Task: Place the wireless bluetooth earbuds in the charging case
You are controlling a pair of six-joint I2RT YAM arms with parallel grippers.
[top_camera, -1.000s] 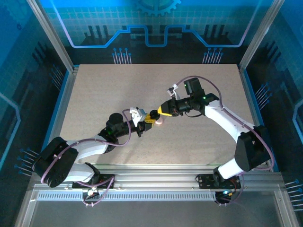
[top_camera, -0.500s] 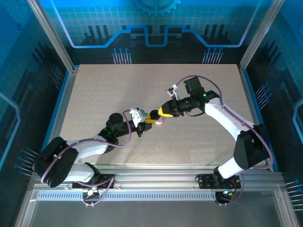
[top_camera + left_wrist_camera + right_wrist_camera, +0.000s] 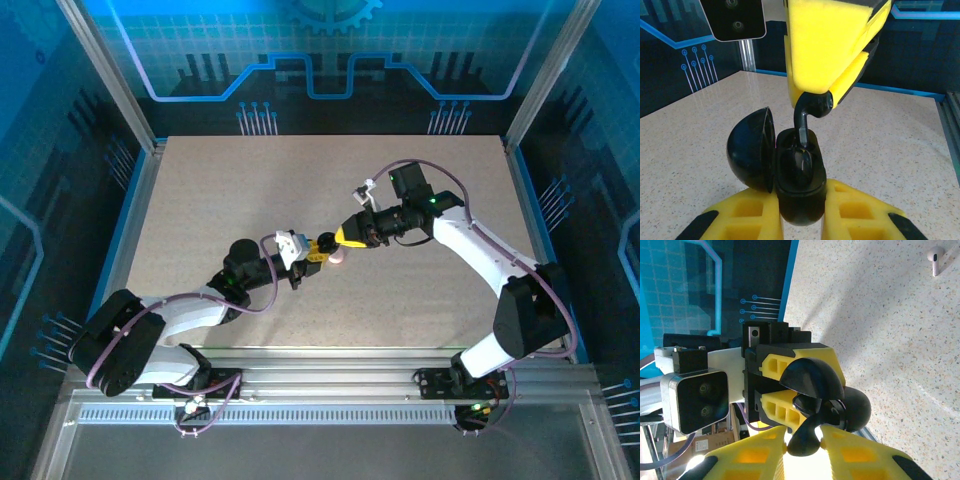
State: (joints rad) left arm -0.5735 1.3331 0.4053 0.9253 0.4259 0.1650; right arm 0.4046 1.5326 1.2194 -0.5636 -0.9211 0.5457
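**Earbud at the open case, both jaws gripping**

The left jaws are clamped tight on the charging case, which sits between their yellow pads. Its lid is swung open to one side. From the left wrist the case looks dark and glossy. Directly above it, the right jaws are almost closed, pinching a dark earbud by its upper end, while its lower end reaches down into the case's well. The two sets of jaws meet tip to tip over the surface. A pale earbud lies loose on the surface, off to one side of the right jaws
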